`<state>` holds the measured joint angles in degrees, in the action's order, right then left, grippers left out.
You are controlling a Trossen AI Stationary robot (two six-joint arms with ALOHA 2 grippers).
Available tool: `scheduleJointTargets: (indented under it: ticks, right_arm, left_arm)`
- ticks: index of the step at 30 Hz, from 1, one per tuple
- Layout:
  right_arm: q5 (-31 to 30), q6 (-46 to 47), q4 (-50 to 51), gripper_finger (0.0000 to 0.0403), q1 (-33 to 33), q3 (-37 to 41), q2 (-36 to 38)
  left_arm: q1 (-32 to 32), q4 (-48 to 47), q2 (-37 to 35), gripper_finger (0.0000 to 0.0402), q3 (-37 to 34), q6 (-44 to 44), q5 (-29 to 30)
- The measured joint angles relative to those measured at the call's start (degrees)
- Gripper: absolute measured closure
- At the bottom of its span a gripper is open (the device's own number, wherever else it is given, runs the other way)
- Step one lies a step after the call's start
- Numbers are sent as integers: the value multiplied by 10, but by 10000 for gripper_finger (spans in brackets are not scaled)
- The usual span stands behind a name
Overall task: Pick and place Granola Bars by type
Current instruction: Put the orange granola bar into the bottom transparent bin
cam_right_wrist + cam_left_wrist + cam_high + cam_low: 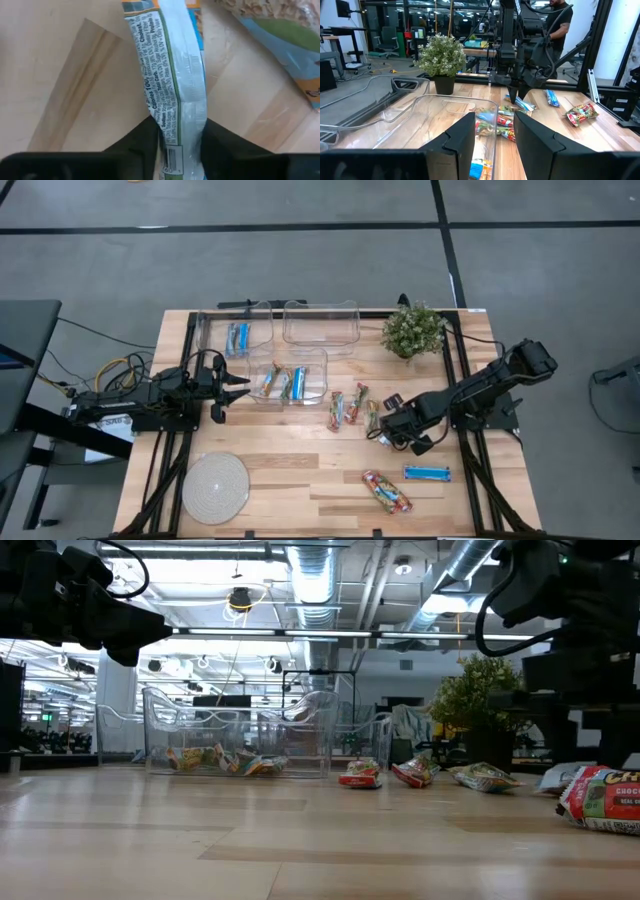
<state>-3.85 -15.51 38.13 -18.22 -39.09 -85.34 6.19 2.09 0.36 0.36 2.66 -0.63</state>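
My right gripper points down at the table's right middle, shut on a silvery-blue granola bar that lies printed seam side up. Three multicoloured bars lie just to its left. A multicoloured bar and a bright blue bar lie near the front edge. Blue bars rest in the far left clear bin, and mixed bars in the nearer bin. My left gripper hovers open, level, beside that bin. My right gripper pinches the silvery-blue bar across its width near one end, one finger on each long edge. The fingers come from above, pointing down, and lie across the bar. The bar lies flat on the table, and its wrapper bulges up between the fingers.
A third clear bin stands at the back centre. A potted plant stands at the back right. A round pale disc lies at the front left. A black frame rail runs along the table's right side.
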Motion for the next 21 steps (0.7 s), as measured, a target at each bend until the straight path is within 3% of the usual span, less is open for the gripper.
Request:
scheduleJointTargets:
  ticks: [7,21]
  right_arm:
    - [3,6,-1,344,0,0,0]
    - [-5,33,-13,359,-1,0,87]
  left_arm:
    - [0,0,0,274,0,0,0]
    - [0,0,0,274,0,0,0]
